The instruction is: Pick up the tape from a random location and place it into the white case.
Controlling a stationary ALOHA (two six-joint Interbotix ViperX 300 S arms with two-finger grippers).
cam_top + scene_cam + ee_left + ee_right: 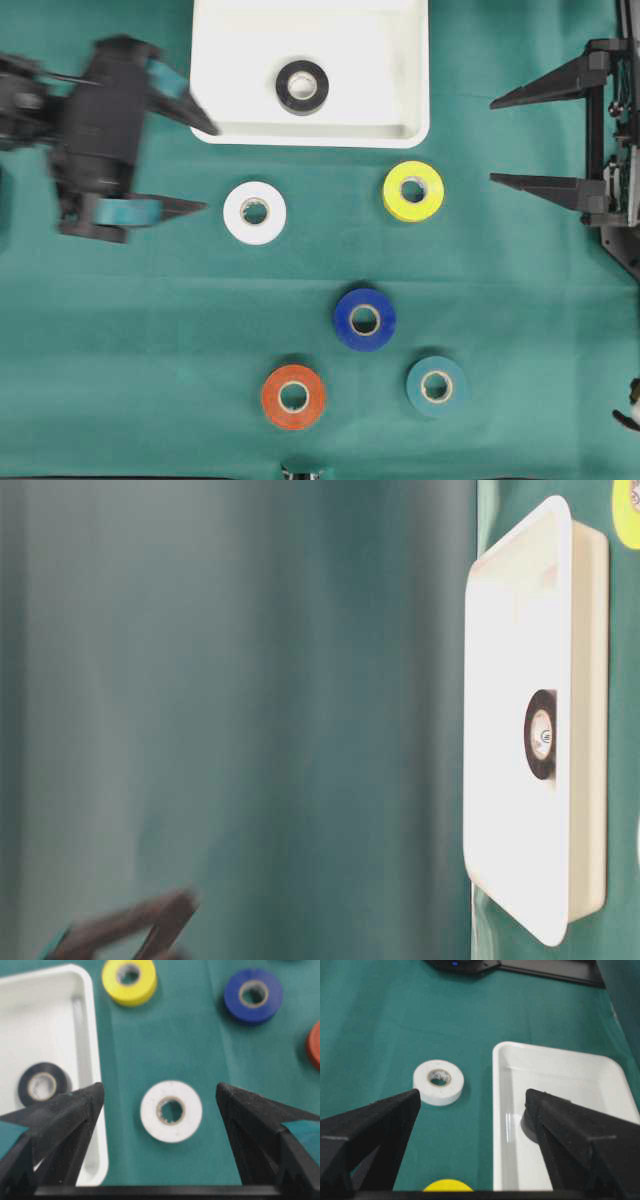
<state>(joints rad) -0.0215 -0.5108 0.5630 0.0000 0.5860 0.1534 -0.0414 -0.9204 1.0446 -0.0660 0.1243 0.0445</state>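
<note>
Cloth (pixel 150 350), green, covers the whole table. The white case (pixel 230 110) lies at the far middle of it, and a black tape roll (pixel 302 87) rests flat inside. On the cloth, well apart from one another, lie a white tape roll (pixel 255 212) just below the case's near-left corner, a yellow roll (pixel 414 190) below its near-right corner, then a blue roll (pixel 364 319), an orange roll (pixel 293 397) and a teal roll (pixel 437 386) nearer the front. The left gripper (pixel 205 168) hangs blurred at the left, fingers spread wide and holding nothing, its upper fingertip over the case's rim, the white roll just ahead of its lower fingertip. The right gripper (pixel 492 141) sits at the right edge, fingers likewise spread, empty, pointing toward the case and the yellow roll.
</note>
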